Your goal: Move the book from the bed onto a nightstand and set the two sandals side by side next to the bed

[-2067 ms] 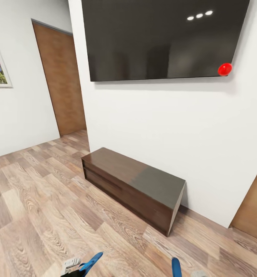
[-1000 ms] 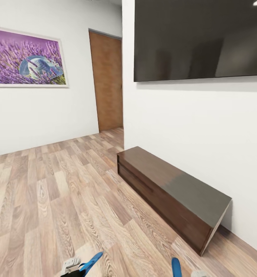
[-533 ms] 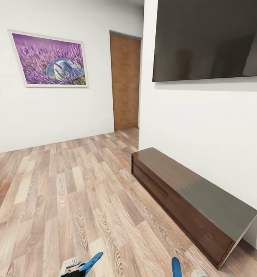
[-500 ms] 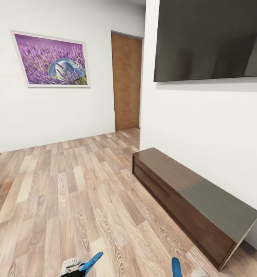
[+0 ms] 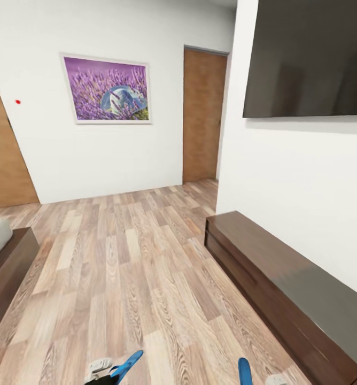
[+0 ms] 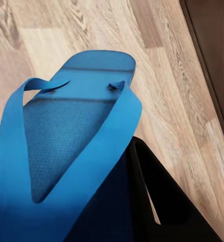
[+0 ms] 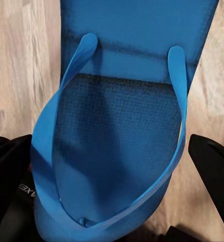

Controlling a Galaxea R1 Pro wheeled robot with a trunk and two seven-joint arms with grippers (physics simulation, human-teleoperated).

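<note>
Progress: both sandals appear to be off the floor and carried, one per arm, so pick-up looks done; setting them side by side next to the bed, and the whole book step, look still undone.
Left sandal: left sandal [image 6: 66,146] lies across the left gripper [image 6: 142,201], its heel pointing out over the plank floor [image 5: 125,278]; in the head view its blue tip [image 5: 126,364] pokes up from the lower edge.
Left pincer: dark fingers sit tight under the sole and seem clamped on it.
Right sandal: right sandal [image 7: 127,121] sits between the two dark fingers of the right gripper [image 7: 112,176], strap side facing the camera; its tip [image 5: 245,371] shows in the head view.
Right pincer: fingers flank the toe end on both sides and appear closed on it.
Bed: a corner of the bed [image 5: 2,256], white mattress on a dark frame, lies well left of the sandals.
Book: I cannot tell where it is.
Surroundings: low dark cabinet [image 5: 285,289] runs along the wall to the right of the bed, under a wall screen [image 5: 307,59]; lavender picture [image 5: 106,89] and a wooden door [image 5: 202,115] stand on the far wall.
Obstacles: the floor between the bed corner and the cabinet looks open; the cabinet edge is the nearest thing to avoid when turning toward the bed.
</note>
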